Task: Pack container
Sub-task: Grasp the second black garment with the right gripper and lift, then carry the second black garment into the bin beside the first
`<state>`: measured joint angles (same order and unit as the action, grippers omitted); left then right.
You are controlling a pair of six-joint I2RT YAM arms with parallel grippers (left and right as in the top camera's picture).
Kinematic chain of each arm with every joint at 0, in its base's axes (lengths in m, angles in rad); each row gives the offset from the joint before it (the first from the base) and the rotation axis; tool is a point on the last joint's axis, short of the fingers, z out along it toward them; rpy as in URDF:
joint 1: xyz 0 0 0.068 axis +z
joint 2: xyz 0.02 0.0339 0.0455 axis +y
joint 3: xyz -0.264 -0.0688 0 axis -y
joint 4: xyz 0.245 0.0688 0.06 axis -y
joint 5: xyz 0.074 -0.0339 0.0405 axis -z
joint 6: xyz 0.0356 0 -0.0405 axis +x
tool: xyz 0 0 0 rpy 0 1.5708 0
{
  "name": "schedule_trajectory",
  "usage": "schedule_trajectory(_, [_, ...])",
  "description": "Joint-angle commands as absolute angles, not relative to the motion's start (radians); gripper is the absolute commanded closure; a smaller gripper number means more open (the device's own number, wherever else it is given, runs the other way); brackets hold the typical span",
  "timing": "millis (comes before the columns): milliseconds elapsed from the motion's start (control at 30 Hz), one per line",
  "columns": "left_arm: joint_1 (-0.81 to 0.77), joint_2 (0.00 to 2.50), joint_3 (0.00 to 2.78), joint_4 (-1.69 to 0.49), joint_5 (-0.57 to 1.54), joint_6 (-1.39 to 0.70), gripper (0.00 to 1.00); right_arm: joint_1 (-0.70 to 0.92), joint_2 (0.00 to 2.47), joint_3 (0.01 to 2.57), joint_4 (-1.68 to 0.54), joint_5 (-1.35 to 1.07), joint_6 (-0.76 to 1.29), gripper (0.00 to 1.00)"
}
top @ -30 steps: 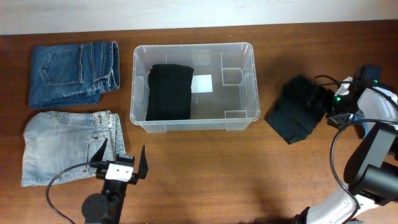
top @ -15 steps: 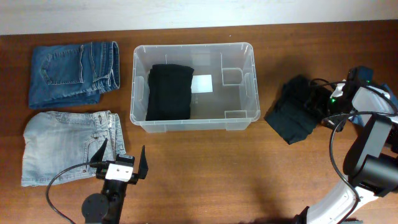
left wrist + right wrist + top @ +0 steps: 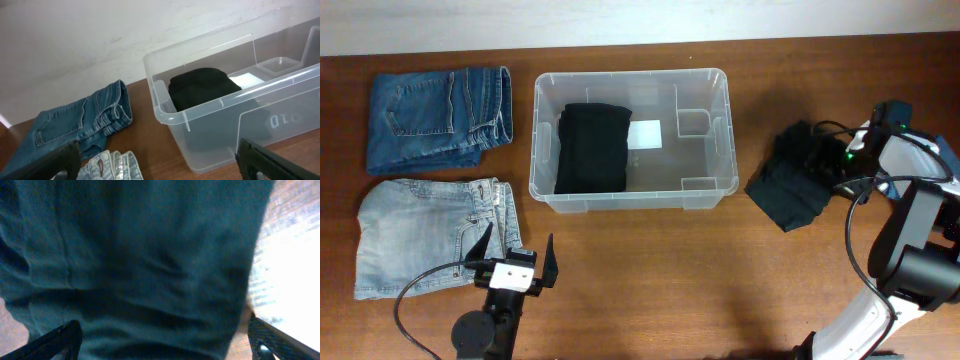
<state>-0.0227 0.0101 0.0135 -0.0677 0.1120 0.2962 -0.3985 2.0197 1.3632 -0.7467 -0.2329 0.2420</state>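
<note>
My right gripper (image 3: 165, 342) stands with its jaws as wide as they go, one fingertip at each lower corner of the wrist view. A crumpled black garment (image 3: 785, 195) fills everything between and ahead of them. The jaws hold nothing; the view is too close and blurred for me to say whether the tips touch the cloth or sit just over it. The container (image 3: 535, 140) lies well off to this hand's left, with bare table (image 3: 720, 280) between.

My left gripper (image 3: 517, 248) is also fully spread and empty, over the table near its front edge. The container sits ahead of it and slightly right, its near wall facing the fingers, apart from them. Inside, toward the left end, lies a folded black garment (image 3: 592, 148), and a white label (image 3: 645, 134) shows on the base beside it. Light jeans (image 3: 420, 235) lie folded just left of this hand, near its left finger. Dark blue jeans (image 3: 440, 118) lie farther ahead on the left, beside the container's left wall.
</note>
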Motion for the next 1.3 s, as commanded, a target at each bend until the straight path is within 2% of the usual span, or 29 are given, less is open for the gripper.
schedule_trajectory(0, [-0.017, 0.005, 0.009, -0.069, 0.108, 0.305, 0.01, -0.379, 2.123, 1.330, -0.734, -0.253, 0.252, 0.00])
schedule_trajectory(267, [-0.017, 0.005, 0.009, -0.069, 0.108, 0.305, 0.01, -0.379, 2.132, 1.329, -0.727, -0.213, 0.289, 0.20])
schedule_trajectory(367, [-0.017, 0.005, 0.009, -0.069, 0.108, 0.305, 0.01, -0.379, 2.133, 1.329, -0.728, -0.212, 0.289, 0.41])
schedule_trajectory(467, [-0.017, 0.005, 0.009, -0.069, 0.108, 0.305, 0.01, -0.379, 2.133, 1.329, -0.729, -0.213, 0.289, 0.75])
schedule_trajectory(567, [-0.017, 0.005, 0.009, -0.069, 0.108, 0.305, 0.01, -0.380, 2.133, 1.330, -0.723, -0.264, 0.289, 0.96])
schedule_trajectory(800, [-0.017, 0.005, 0.009, -0.069, 0.108, 0.305, 0.01, -0.407, 2.115, 1.390, -0.728, -0.576, 0.266, 0.96])
schedule_trajectory(900, [-0.017, 0.005, 0.009, -0.069, 0.108, 0.305, 0.01, -0.432, 2.068, 1.460, -0.733, -0.910, 0.200, 0.96])
schedule_trajectory(1000, [-0.017, 0.005, 0.009, -0.069, 0.108, 0.305, 0.01, -0.448, 2.011, 1.554, -0.780, -1.106, 0.218, 0.96])
schedule_trajectory(1267, [-0.017, 0.005, 0.009, -0.069, 0.108, 0.305, 0.01, -0.412, 1.774, 1.787, -0.969, -1.152, 0.217, 0.96])
